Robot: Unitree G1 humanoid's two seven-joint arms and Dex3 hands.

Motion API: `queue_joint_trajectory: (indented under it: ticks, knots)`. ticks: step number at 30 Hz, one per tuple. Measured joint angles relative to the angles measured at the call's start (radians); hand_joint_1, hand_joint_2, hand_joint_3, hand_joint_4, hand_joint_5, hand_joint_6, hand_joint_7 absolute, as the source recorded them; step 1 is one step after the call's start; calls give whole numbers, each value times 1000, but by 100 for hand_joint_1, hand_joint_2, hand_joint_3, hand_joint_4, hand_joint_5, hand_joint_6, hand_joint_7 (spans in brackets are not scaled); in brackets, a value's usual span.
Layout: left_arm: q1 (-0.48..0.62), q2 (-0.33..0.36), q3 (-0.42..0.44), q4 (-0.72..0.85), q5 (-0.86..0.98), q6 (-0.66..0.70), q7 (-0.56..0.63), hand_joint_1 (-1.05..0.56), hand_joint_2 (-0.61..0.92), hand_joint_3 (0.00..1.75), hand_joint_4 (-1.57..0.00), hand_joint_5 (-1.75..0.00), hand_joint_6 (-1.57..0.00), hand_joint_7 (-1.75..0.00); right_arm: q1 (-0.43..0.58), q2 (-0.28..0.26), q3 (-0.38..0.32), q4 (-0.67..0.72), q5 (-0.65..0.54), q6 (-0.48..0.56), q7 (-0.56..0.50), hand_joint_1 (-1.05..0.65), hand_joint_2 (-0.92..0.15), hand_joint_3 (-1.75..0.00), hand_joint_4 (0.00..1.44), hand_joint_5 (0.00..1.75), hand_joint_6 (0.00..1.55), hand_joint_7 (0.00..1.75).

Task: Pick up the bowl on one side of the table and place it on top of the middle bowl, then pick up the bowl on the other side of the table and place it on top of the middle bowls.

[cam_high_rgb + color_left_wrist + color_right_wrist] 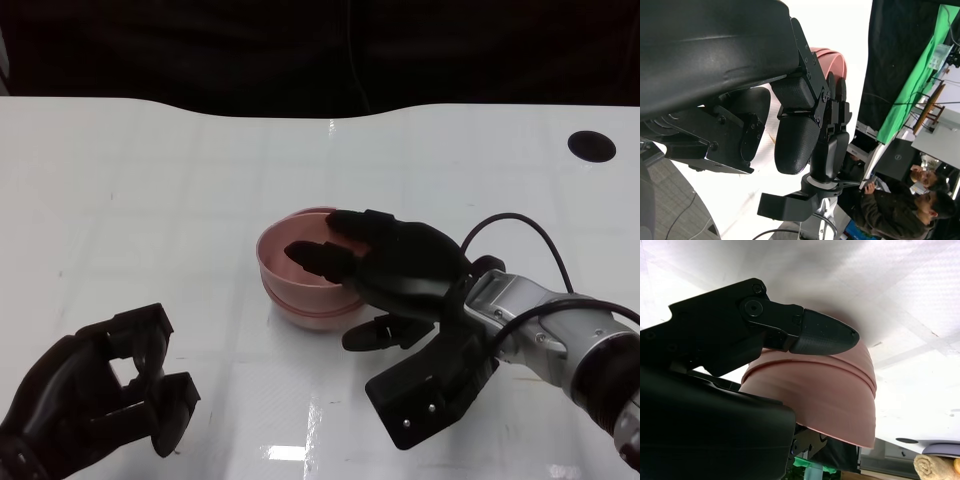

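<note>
White desk (150, 180) fills the head view, glossy under the lights. Nearest, the left hand (95, 400) rests at the near left corner, its fingers (165, 405) curled inward around nothing. Further in, at the middle, sits the pink bowl stack (300, 290); the right wrist view shows ridged rims nested together, though how many bowls I cannot tell. The right hand (385, 265) is open at its right side, fingers (320, 255) draped over the rim into the bowl, thumb outside. No bowl remains at either side, so stacking looks nearly finished; only drawing the hand away seems left.
</note>
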Motion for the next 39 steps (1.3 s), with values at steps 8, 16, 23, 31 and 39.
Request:
queue_joint_trajectory:
  ticks: [8,16,23,31,39]
  knots:
    - [3,-1,0,-17,4,1,17,27,92,151,-116,-175,-97,-175,2,-3,14,20,-12,8,-8,-105,-92,-81,0,0,0,0]
    - [3,-4,-1,-17,7,-2,18,27,92,148,-114,-175,-96,-175,22,-43,-3,-55,1,-30,-32,-105,-92,-74,0,0,0,0]
    - [2,-6,0,-18,2,7,18,25,92,146,-112,-175,-94,-175,84,-126,-72,-254,41,-72,-18,-95,-92,-61,0,0,0,0]
    - [0,-4,8,-18,1,18,18,28,92,150,-114,-175,-96,-175,218,-157,-204,-292,137,-242,-256,-56,-92,-27,22,9,35,8]
    - [-8,5,18,11,-2,16,-7,28,92,155,-123,-175,-101,-175,382,-167,-355,-272,247,-391,-406,-33,-92,-18,54,10,60,6]
